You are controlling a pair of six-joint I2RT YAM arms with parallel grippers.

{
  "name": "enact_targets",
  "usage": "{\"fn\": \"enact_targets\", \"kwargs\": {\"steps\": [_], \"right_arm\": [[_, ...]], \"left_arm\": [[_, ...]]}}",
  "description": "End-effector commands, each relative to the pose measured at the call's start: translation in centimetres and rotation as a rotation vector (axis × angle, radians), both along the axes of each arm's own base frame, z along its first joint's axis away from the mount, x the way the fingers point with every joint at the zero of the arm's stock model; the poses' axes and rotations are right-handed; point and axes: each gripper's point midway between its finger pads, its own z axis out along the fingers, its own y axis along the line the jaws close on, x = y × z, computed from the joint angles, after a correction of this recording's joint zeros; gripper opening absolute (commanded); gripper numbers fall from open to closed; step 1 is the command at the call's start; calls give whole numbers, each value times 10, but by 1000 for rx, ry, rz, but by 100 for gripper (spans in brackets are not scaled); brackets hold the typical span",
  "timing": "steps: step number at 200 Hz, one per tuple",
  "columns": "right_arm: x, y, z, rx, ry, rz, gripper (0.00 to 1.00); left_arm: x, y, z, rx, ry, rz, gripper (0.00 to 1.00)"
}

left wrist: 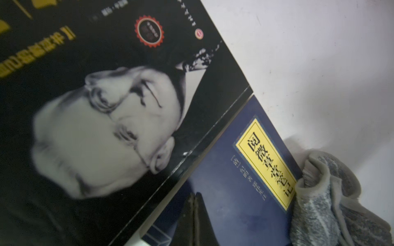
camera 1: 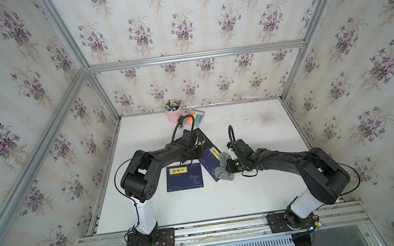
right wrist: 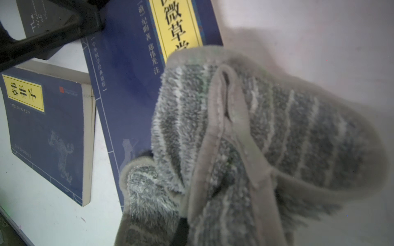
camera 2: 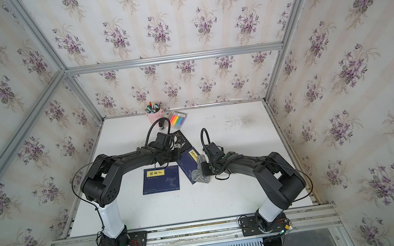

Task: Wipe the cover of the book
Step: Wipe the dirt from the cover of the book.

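The book (camera 1: 210, 159) is dark blue with a yellow title label and lies tilted at mid-table; it also shows in the left wrist view (left wrist: 230, 191) and the right wrist view (right wrist: 123, 81). My left gripper (left wrist: 195, 196) is shut, and its tips rest on the cover near the book's far left part (camera 1: 200, 152). My right gripper (camera 1: 230, 166) is shut on a grey striped cloth (camera 1: 222, 170). The cloth (right wrist: 266, 132) lies bunched over the book's right edge and hides the right jaws almost wholly.
A second blue book (camera 1: 184, 176) lies flat to the left of the tilted one. A black book (left wrist: 106, 106) with a face on it overlaps the tilted book's far end. A pink pen cup (camera 1: 173, 112) and a pack of coloured markers (camera 1: 196, 117) stand at the table's (camera 1: 248, 186) back edge.
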Motion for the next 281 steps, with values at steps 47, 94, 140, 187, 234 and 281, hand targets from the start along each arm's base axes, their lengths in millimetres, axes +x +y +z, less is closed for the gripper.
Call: {"fn": "enact_targets", "kwargs": {"steps": [47, 94, 140, 187, 234, 281], "right_arm": [[18, 17, -4, 4, -5, 23, 0], [45, 40, -7, 26, -4, 16, 0], [70, 61, -14, 42, 5, 8, 0], [69, 59, -17, 32, 12, -6, 0], [37, 30, -25, -10, 35, -17, 0], [3, 4, -34, -32, 67, -25, 0]], "left_arm": [[-7, 6, -21, 30, 46, 2, 0], [-16, -8, -34, -70, 92, -14, 0], [-28, -6, -40, -83, 113, -14, 0], [-30, -4, -33, -83, 101, -20, 0], [-20, 1, -12, -51, 55, -26, 0], [-10, 15, 1, -14, 21, -14, 0]]}}
